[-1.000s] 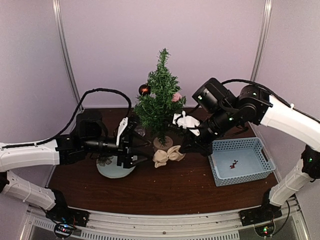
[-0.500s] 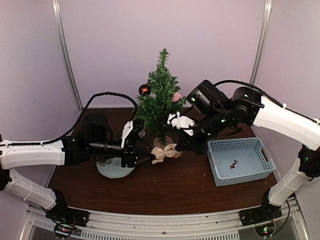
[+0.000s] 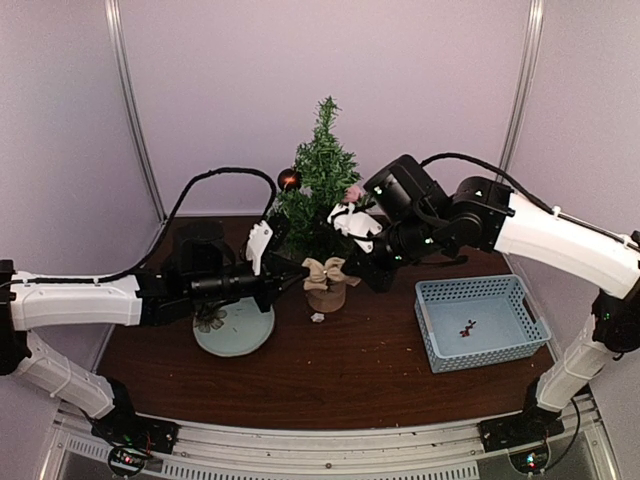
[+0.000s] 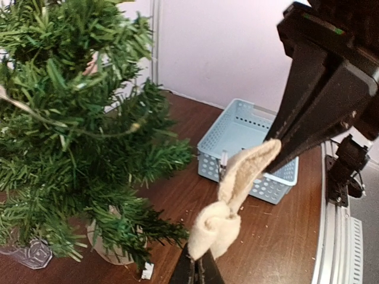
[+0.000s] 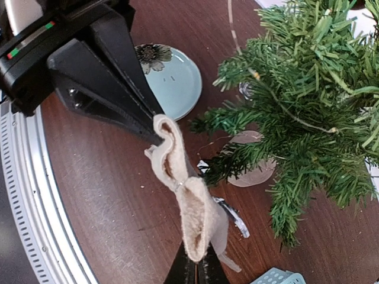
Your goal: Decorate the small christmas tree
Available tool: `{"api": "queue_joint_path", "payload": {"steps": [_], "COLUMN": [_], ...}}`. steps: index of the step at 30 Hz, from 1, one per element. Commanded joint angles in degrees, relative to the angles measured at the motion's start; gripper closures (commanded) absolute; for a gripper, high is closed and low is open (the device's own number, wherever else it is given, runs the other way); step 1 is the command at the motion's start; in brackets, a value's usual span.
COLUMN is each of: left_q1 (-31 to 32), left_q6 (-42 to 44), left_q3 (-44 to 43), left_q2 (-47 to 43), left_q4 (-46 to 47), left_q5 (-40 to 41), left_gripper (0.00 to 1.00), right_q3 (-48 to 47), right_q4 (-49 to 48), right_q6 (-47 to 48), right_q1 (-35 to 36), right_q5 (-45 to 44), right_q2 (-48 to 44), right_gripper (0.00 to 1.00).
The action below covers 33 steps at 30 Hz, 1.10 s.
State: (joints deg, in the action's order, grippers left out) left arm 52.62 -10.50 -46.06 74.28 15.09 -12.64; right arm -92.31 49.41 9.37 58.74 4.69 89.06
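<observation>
Left fingers (image 5: 112, 89) and right fingers (image 4: 308, 112) each pinch 1 end of the limp fabric bow (image 4: 228, 201), judged best gripped at its knot, near the springy small christmas tree (image 3: 322, 185).

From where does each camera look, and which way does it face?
Top external: above, behind the robot, looks down on the small christmas tree; left arm and right arm show.
Left wrist: faces the blue basket; left fingers at bottom grip the beige bow.
Right wrist: faces the plate; right fingers at bottom.
Wrist views share bow and tree.
</observation>
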Motion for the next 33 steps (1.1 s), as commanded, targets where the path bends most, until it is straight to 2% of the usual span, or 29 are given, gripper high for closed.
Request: {"api": "queue_joint_path", "payload": {"steps": [1,9,19,21,26,33], "left_q1": [0.1,0.3,0.3,0.2,0.2,0.2], "left_q6": [-3.3,-5.9,-7.6,-7.8,-8.3,-8.3], "left_q3": [-3.7,-5.0,-5.6,-6.9,-8.4,-9.5], "left_q2": [2.1,6.1,9.1,10.4,12.2,13.0], "left_q4": [4.0,5.9,7.0,6.2,4.6,1.5], "left_q5": [8.5,14.5,20.9,21.2,22.2,23.9], "left_gripper": [1.0,1.0,1.0,1.0,1.0,1.0], "right_q3": [-1.7,0.9,3.4,3.2,3.7,5.9], "right_q4": [-4.6,-10.1,-15.5,-15.3,-14.7,-13.9], "right_q6": [-5.1,-9.4,-16.0,-17.0,-18.2,-20.5], "right_q1": [-0.4,-0.3,-0.5,-0.6,-0.7,-0.9], "right_q5": [-7.8,-17.3,-21.6,-22.5,-23.8,-23.9], "right_q2": [3.1,3.7,6.3,6.7,5.3,0.5], "right_gripper": [1.0,1.0,0.87,0.76,0.56,0.5]}}
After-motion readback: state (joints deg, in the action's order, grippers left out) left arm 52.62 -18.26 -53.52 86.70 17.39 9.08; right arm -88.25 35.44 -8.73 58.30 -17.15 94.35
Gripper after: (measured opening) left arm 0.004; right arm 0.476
